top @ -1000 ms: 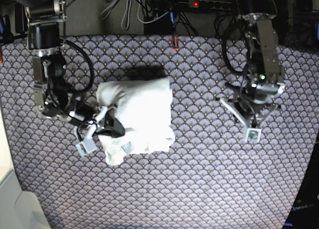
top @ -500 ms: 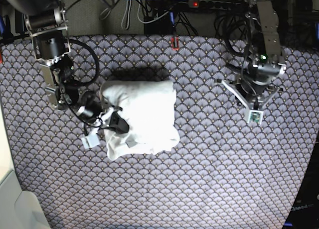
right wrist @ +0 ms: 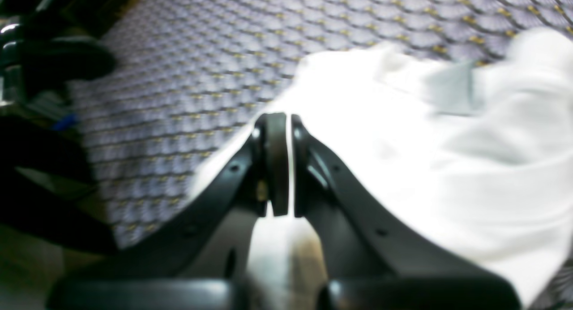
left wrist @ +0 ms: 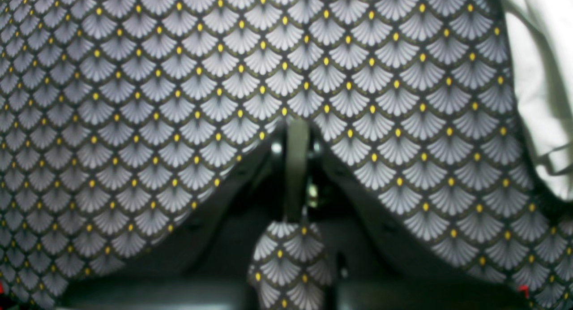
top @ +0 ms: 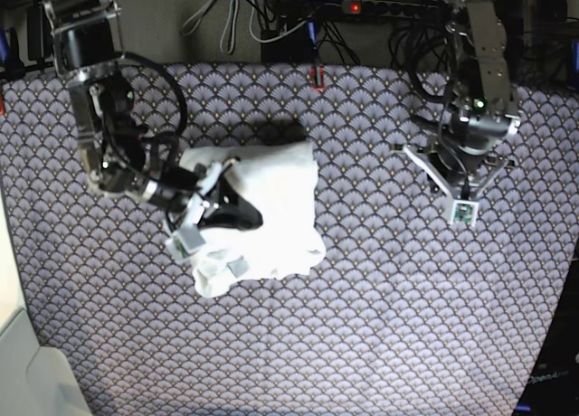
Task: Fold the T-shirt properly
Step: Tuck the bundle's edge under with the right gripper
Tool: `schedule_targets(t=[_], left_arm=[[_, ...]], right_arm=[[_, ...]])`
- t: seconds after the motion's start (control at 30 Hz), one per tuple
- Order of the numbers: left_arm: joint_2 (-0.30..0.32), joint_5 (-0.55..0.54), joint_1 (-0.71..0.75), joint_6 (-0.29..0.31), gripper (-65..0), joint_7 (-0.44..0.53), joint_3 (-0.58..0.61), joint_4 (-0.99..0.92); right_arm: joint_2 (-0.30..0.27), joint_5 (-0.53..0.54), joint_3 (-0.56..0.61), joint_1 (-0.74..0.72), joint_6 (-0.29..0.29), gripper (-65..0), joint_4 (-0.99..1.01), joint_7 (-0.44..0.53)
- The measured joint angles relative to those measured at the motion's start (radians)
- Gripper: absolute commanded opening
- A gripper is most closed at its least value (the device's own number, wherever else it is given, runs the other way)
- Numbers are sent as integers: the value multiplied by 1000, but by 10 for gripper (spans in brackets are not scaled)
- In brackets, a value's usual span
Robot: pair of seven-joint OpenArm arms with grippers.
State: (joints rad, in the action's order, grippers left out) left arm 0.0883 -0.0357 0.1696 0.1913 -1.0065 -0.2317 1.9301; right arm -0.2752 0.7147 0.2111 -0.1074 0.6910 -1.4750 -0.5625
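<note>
Patterned cloth (left wrist: 156, 99), purple-grey fan scales with yellow dots, fills my left wrist view. My left gripper (left wrist: 296, 166) hangs over it with its jaws pressed together and nothing between them. At the far right edge a strip of the T-shirt (left wrist: 544, 86) shows, cut off by the frame; this gripper is well apart from it. The dark gripper body blocks the lower middle of the picture.

From the right wrist, everything is blurred. My right gripper (right wrist: 277, 166) has its jaws closed with only a thin bright line between them, and it sits right over the white T-shirt (right wrist: 425, 166). I cannot make out whether any fabric is pinched there. A pale grey patch on the shirt near the top right is too soft to identify. Dark shapes at the left are too smeared to name.

In the base view the T-shirt (top: 267, 208) lies as a folded bundle left of centre on the patterned cloth (top: 362, 326). The right gripper (top: 237, 210) reaches over its left half, and the arm hides part of the fabric beneath. The left gripper (top: 462, 215) hangs over bare cloth at the right. A power strip (top: 398, 7) and loose cables (top: 235, 23) lie along the far edge, partly cut off.
</note>
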Motion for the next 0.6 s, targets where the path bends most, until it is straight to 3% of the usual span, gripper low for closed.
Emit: schedule_targets(t=[0.17,0.4,0.6], left_arm=[[-3,0,-1,0,-645,0,0,0],[-3,0,15,0,-645,8,1,0],[-3,0,19,0,-645,8,0,0]], right_arm=[[34,-6,4,70,1,-650,34,1],[35,19,5,50,16,-650,223,74],[34,18,6,60,18,-650,233,114]])
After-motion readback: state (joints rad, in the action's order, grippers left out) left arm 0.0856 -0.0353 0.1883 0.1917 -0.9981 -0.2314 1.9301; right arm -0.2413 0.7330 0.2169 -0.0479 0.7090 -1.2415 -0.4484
